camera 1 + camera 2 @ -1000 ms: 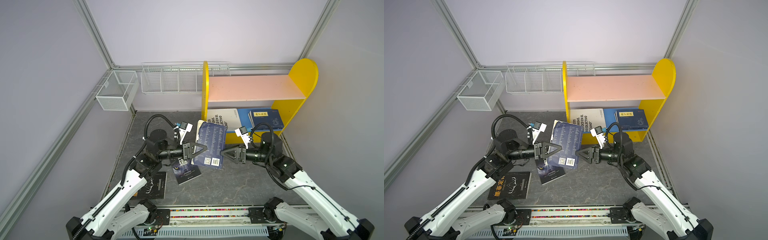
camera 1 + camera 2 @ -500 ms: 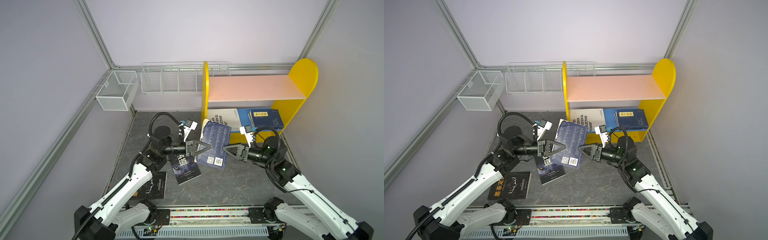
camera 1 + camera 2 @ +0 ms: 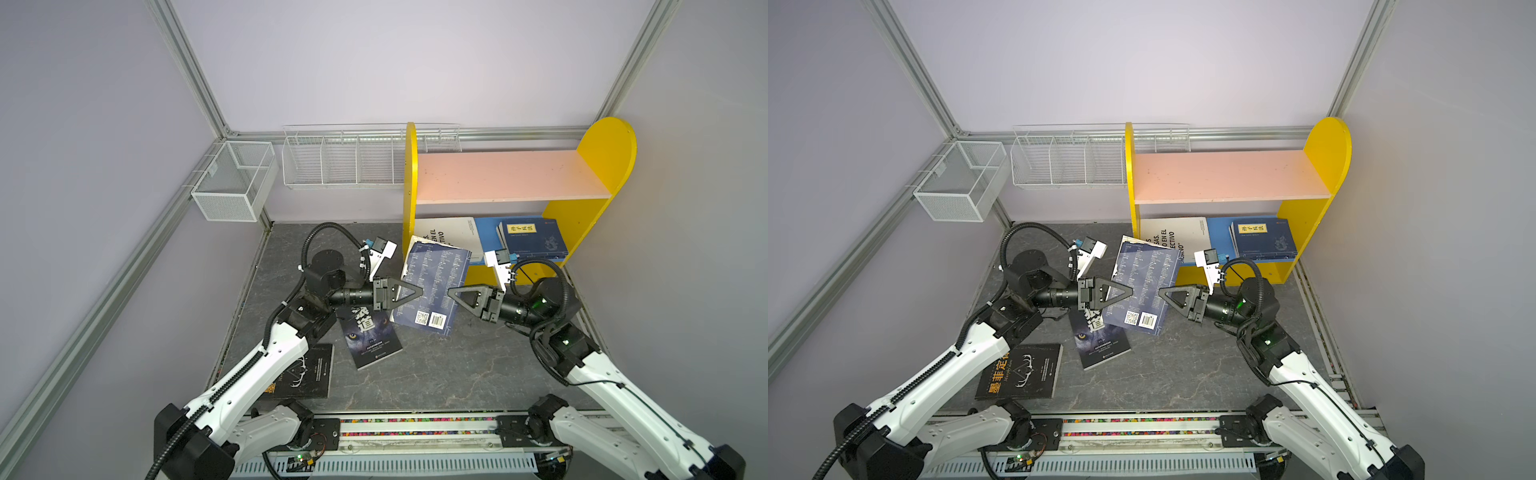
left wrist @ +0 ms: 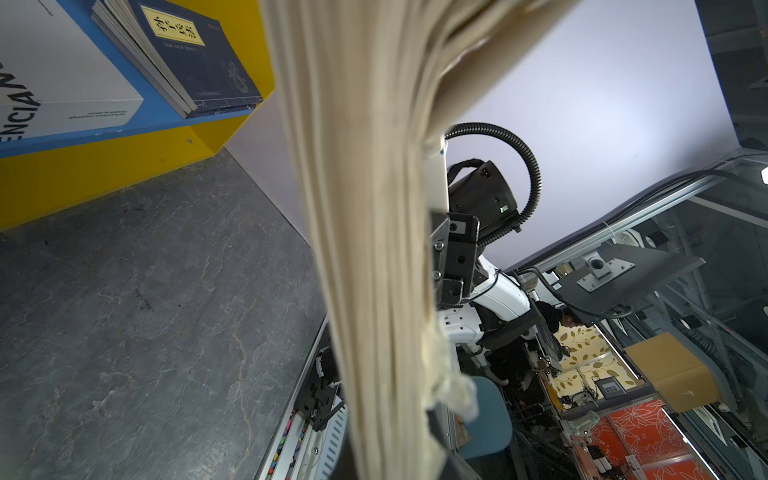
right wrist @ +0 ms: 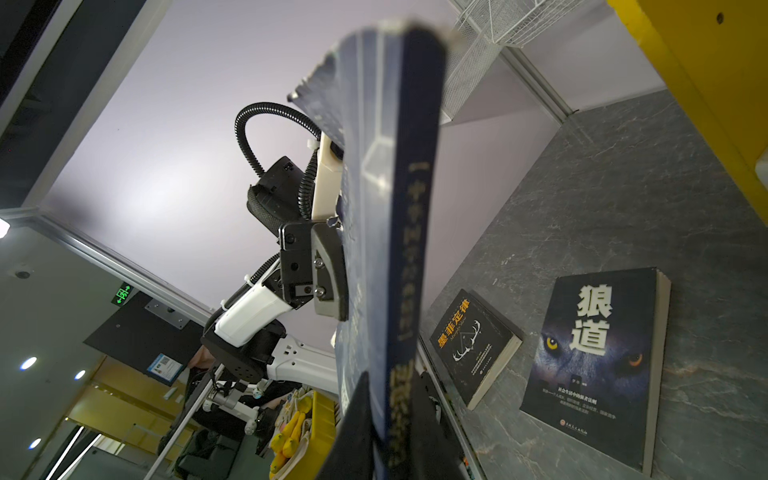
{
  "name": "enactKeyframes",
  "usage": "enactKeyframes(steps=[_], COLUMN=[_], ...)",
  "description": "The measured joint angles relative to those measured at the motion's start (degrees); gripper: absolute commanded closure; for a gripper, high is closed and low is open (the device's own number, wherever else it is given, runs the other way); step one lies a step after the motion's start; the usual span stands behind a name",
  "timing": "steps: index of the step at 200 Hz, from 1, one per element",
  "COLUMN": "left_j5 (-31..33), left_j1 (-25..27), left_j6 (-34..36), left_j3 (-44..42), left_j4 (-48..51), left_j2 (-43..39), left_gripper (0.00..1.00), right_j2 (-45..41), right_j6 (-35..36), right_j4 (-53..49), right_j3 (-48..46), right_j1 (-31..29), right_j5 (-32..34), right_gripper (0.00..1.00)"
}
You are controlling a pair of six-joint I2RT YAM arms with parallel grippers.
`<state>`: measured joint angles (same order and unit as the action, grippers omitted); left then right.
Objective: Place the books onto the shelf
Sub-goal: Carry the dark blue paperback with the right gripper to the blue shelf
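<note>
A navy book (image 3: 434, 286) (image 3: 1144, 282) hangs tilted above the table, held from both sides. My left gripper (image 3: 422, 292) (image 4: 395, 453) is shut on its cream page edge (image 4: 374, 208). My right gripper (image 3: 449, 292) (image 5: 390, 419) is shut on its spine (image 5: 411, 249). The shelf (image 3: 498, 174) stands at the back right, its pink upper board bare. On its blue lower board (image 3: 486, 243) lie a white book (image 3: 453, 232) and a navy book with a yellow label (image 3: 534, 239). Two black books lie on the table: a wolf-eyed one (image 3: 370, 340) (image 5: 594, 365) and one with orange characters (image 3: 307, 374) (image 5: 473, 345).
Two white wire baskets (image 3: 232, 187) (image 3: 340, 162) hang on the back left walls. The dark stone table (image 3: 436, 374) is closed in by walls on three sides and a rail (image 3: 415, 428) along its front edge.
My right gripper was already at the navy book and is now shut on its spine side. My left gripper stayed shut on the book, carrying it slightly to the right.
</note>
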<state>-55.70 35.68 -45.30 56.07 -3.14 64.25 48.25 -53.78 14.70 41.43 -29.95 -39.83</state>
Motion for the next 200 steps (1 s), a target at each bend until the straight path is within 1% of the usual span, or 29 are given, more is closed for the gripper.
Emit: enactKeyframes(steps=[6,16,22,26,36,45,56,69,93,116,140,169,200], left_j5=[0.22,1.40,2.27,2.91,4.66,6.73,9.51,12.68,18.51,24.39,28.06,30.29,31.65], left_j1=[0.02,0.26,0.31,0.33,0.33,0.33,0.33,0.33,0.26,0.20,-0.04,-0.07,-0.07], left_j6=[0.15,0.13,0.11,0.79,0.70,1.99,2.40,3.63,5.70,6.78,6.97,6.80,6.62], left_j3=[0.11,0.35,0.46,0.66,1.25,2.21,3.52,4.92,7.26,7.63,7.02,4.61,2.58], left_j4=[-0.02,0.15,0.09,0.37,1.05,2.51,4.28,6.21,9.33,12.22,13.14,13.20,13.64], left_j2=[0.33,0.90,1.33,1.62,2.29,2.91,3.32,3.39,3.10,1.77,0.15,-1.79,-2.12], left_gripper=[0.80,0.71,0.61,0.57,0.51,0.44,0.42,0.35,0.31,0.27,0.24,0.24,0.23], right_j2=[-0.33,-1.03,-1.66,-2.10,-3.50,-4.92,-6.62,-8.39,-10.23,-10.84,-12.15,-12.46,-9.35], right_j6=[0.11,0.48,0.68,0.74,1.07,1.09,1.05,0.59,-1.25,-2.93,-3.98,-5.40,-7.08], right_j4=[-0.74,-2.21,-3.43,-4.28,-6.67,-8.76,-11.13,-13.46,-17.73,-21.70,-24.17,-24.61,-22.71], right_j3=[-0.02,-0.02,-0.04,-0.09,-0.44,-0.98,-1.86,-2.86,-4.92,-6.16,-6.29,-4.72,-0.76], right_j1=[0.02,0.04,0.02,0.04,0.20,0.44,1.01,1.92,4.59,7.37,11.21,18.12,25.29], right_j5=[0.37,1.18,1.73,2.19,3.63,5.05,6.86,9.07,14.62,19.67,23.80,25.42,25.00], right_gripper=[0.87,0.87,0.88,0.88,0.91,0.94,0.94,0.94,0.94,0.94,0.94,0.94,0.94])
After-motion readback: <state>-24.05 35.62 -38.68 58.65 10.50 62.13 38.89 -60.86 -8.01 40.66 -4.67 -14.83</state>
